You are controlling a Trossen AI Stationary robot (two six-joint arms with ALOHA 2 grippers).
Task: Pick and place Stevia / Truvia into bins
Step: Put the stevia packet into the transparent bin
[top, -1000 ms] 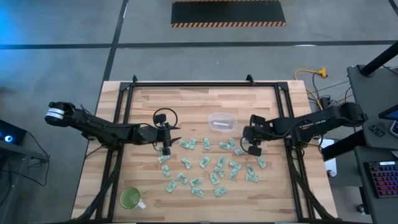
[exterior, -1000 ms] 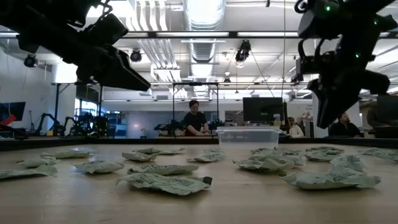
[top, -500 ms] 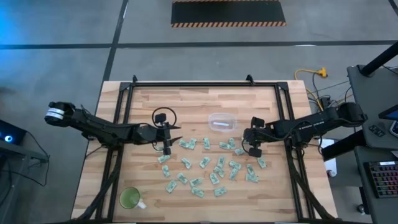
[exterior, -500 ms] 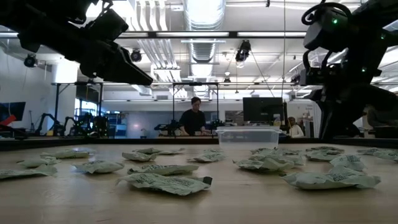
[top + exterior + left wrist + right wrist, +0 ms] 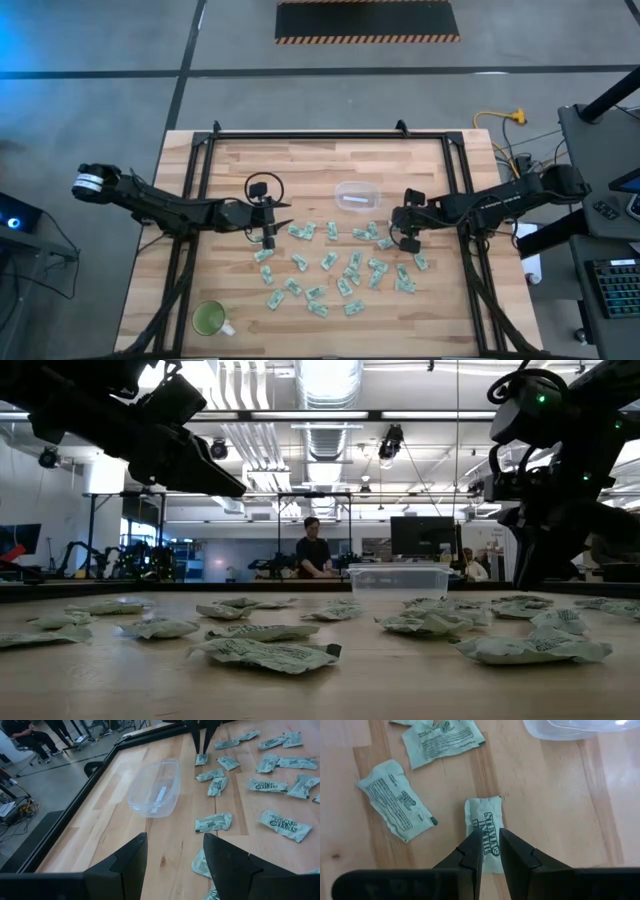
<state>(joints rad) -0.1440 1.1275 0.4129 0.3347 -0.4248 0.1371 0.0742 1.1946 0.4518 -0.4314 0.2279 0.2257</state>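
Many pale green and white Stevia sachets lie flat and scattered on the wooden table. The clear bin stands behind them, with one thin white strip inside. My right gripper points steeply down over a single sachet near the bin. Its fingers are open by a narrow gap, and the sachet's print shows between them. My left gripper hangs open above the table at the left end of the scatter, with nothing between its fingers. My right gripper comes from above at the near half of the flat sachet, one fingertip on either side of its printed middle. In the left wrist view the tips reach down to the sachet. Whether they touch it I cannot tell.
A green cup stands at the near left corner. Black frame rails run along the table's left, right and far sides. Two more sachets lie close to the right gripper. Bare wood lies beyond the bin. People are in the room behind.
My right gripper has sunk toward the table, down onto the sachet near the bin, with the gap between its fingers unchanged. The sachets and the bin lie as before.
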